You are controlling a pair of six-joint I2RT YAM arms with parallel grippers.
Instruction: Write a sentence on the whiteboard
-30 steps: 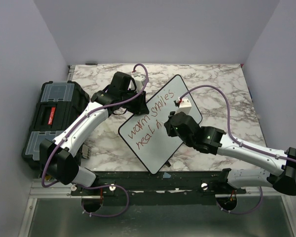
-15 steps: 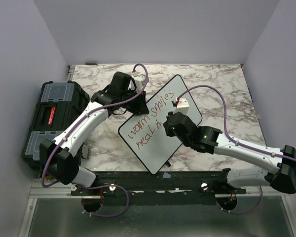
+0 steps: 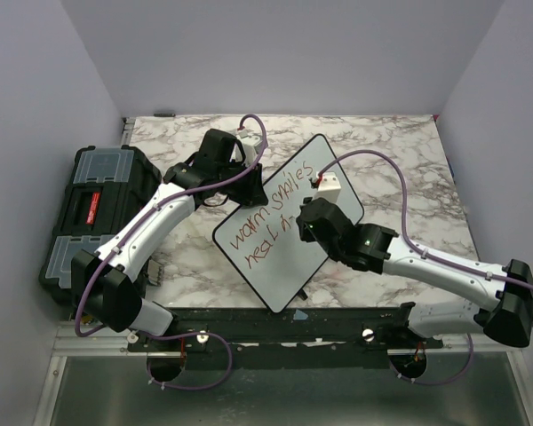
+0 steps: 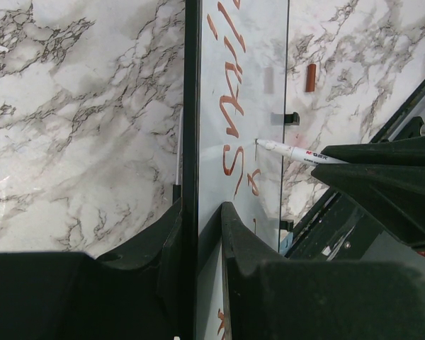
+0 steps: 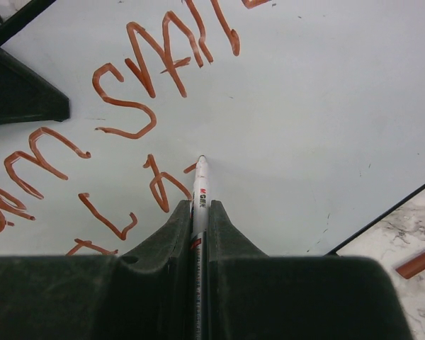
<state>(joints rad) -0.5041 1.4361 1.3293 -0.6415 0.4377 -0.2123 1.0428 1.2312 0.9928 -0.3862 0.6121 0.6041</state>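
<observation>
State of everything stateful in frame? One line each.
whiteboard: held by its rim.
sentence: unfinished, second line under way.
marker: uncapped, tip on whiteboard.
cap: off, lying on table.
toolbox: lid closed.
left gripper: shut on whiteboard rim.
right gripper: shut on marker.

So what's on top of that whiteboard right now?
Two lines of red handwriting: "warm smiles", then "heal" and an "h" with the start of another letter. A white marker, pinched in the right gripper, touches the whiteboard. The arm hides the board's right part.
</observation>
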